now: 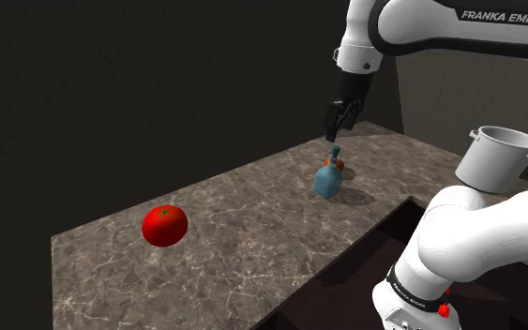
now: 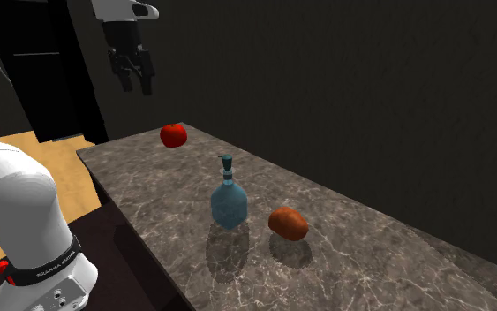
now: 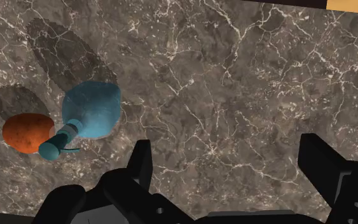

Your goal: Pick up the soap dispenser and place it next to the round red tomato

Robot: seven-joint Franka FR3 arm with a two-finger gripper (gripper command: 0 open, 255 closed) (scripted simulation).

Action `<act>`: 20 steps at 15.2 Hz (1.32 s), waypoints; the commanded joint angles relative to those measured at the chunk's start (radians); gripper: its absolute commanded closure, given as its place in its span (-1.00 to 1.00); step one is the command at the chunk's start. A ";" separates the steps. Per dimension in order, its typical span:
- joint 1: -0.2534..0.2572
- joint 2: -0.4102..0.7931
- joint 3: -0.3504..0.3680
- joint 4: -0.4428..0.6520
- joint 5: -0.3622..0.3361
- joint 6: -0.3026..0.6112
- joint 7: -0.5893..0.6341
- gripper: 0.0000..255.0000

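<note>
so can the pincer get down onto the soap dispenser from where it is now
Probably yes. The open pincer hangs above the counter, and nothing stands over the upright blue soap dispenser. The orange-brown lump close beside it may crowd the grip.

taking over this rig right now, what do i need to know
Gripper: open, empty, above the counter; the soap dispenser sits off to one side, not between its fingers.
Soap dispenser: blue, upright on the counter, orange-brown lump close beside it.
Tomato: further along the counter, well apart from the dispenser.
Done: nothing grasped.
Left: line up, lower, grasp, carry to the tomato, set down beside it.
</note>
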 commanded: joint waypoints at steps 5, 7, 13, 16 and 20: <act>-0.022 0.036 -0.077 -0.052 -0.054 0.090 -0.085 -1.00; -0.033 0.064 -0.116 -0.071 -0.080 0.137 -0.127 -1.00; -0.062 0.181 -0.234 -0.094 -0.145 0.285 -0.250 -1.00; -0.070 0.258 -0.294 -0.087 -0.167 0.360 -0.312 -1.00; -0.074 0.379 -0.374 -0.059 -0.177 0.459 -0.399 -1.00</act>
